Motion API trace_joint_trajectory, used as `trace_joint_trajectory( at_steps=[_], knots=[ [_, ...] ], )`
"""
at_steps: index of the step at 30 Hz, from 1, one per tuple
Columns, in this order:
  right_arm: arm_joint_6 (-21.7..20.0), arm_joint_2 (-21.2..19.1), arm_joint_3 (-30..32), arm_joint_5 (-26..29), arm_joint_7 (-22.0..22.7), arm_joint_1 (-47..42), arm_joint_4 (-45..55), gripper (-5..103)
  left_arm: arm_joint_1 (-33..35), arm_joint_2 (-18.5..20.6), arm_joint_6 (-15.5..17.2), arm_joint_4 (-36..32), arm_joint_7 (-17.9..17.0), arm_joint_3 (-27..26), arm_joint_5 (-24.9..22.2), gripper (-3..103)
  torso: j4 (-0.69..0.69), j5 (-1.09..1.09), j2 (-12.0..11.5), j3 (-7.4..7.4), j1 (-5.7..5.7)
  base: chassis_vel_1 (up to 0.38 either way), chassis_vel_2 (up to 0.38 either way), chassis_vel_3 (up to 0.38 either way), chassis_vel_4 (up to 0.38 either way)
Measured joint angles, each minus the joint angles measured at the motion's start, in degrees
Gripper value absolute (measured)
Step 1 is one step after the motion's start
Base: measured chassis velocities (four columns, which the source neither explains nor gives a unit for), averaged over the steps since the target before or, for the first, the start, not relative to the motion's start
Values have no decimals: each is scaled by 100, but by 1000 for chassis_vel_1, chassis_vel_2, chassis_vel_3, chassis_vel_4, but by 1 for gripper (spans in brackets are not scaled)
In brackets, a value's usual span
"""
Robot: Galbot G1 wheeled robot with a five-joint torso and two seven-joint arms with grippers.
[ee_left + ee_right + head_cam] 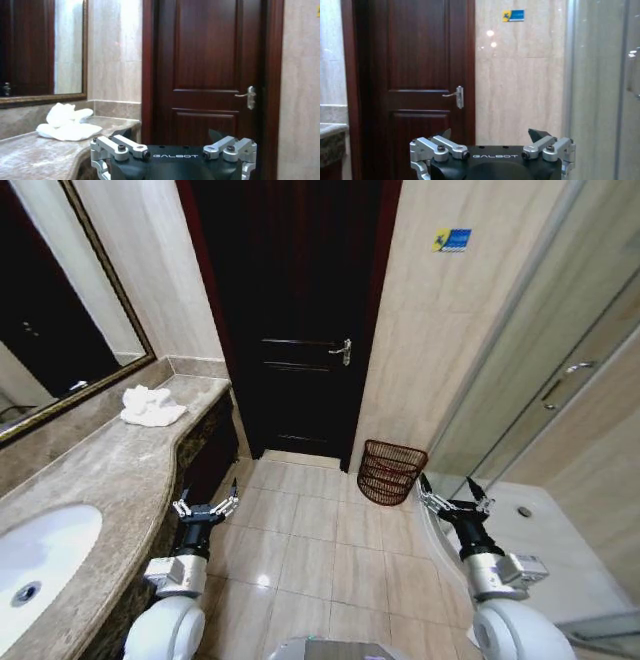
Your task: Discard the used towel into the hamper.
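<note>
Towel [152, 407] is one crumpled white lump, bunched up with a couple of folds sticking up, sitting at the far end of the marble desk [100, 470] right under the mirror [60, 310]. From the left wrist view it's the same heap [67, 123], lying near the desk's edge. One hamper [391, 471] too: small, round, dark reddish-brown slats, wider at the rim, tilted against the tiled wall on the floor [310, 540] just right of the door [295, 320]. Towel and hamper are well apart, door between them.

Two claws, one per arm. Left claw [206, 507] hangs low beside the desk front, fingers spread wide, holding nothing, touching nothing. Right claw [454, 498] is just as released, spread and empty, hanging near the hamper but not touching it, with the shower glass [560, 380] off to its right. One sink [40, 565] in the near end of the desk.
</note>
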Motion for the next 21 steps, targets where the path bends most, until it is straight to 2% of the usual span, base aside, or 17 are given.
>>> trace_joint_trajectory(
  at_steps=[21],
  knots=[
    [-1,-14,-37,-8,2,3,43,100,54,-11,-53,-69,0,-7,52,100,-1,-1,-2,-1,0,-51,145,139,-51]
  ],
)
